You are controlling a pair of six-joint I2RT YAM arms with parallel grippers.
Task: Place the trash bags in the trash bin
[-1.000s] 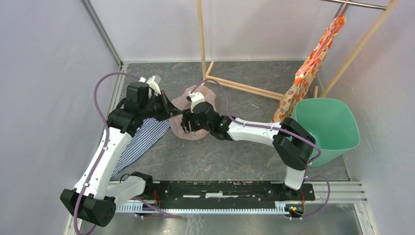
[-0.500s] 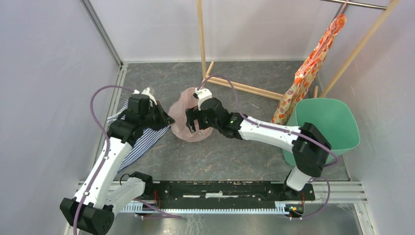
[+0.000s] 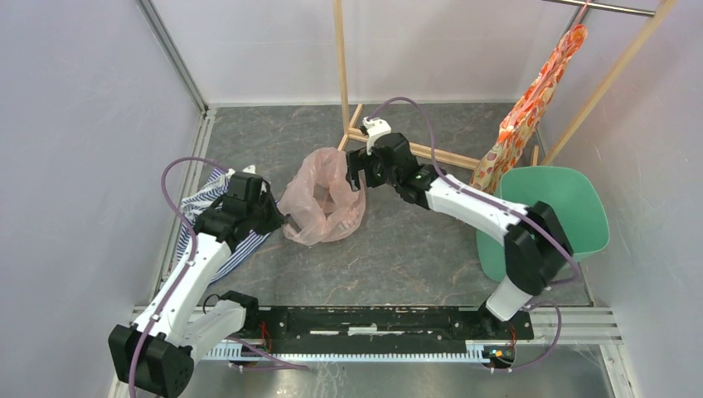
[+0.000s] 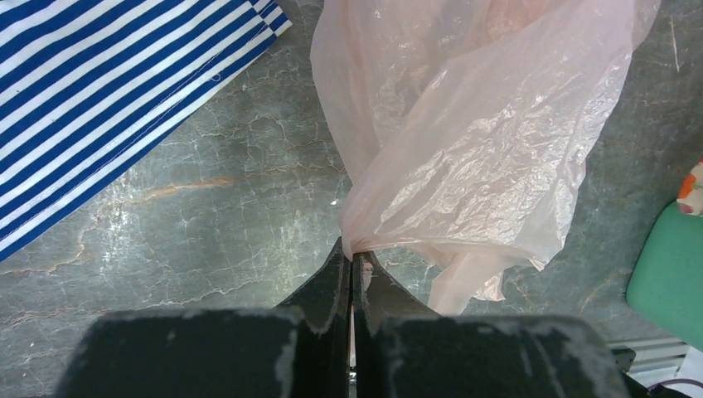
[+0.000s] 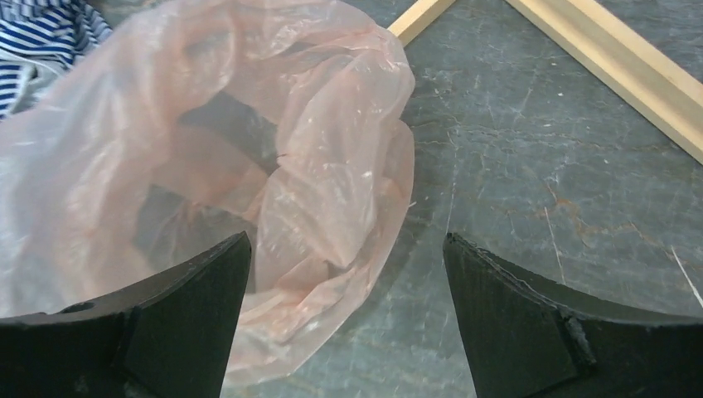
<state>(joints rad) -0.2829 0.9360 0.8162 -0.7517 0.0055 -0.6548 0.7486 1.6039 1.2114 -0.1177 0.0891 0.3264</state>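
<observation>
The trash bag (image 3: 323, 203), thin crinkled pale-pink plastic, lies spread with its mouth agape on the grey floor mid-left. My left gripper (image 3: 286, 222) is shut on the bag's near-left edge; the left wrist view shows the film (image 4: 464, 149) bunched into the closed fingertips (image 4: 352, 253). My right gripper (image 3: 358, 178) stands open at the bag's far-right rim, holding nothing. In the right wrist view, the bag (image 5: 249, 149) lies partly between its wide-apart fingers (image 5: 346, 239). The mint-green trash bin (image 3: 551, 215) stands at the right, and its edge (image 4: 667, 274) shows in the left wrist view.
A blue-white striped cloth (image 3: 207, 207) lies under the left arm. A wooden frame's base bar (image 3: 414, 149) runs behind the right gripper. An orange floral bag (image 3: 530, 108) hangs from a rail above the bin. White walls close in on three sides.
The right gripper has opened wide and drawn back to the bag's far-right rim. The left gripper has pulled the bag's edge nearer, and the bag's mouth has spread open.
</observation>
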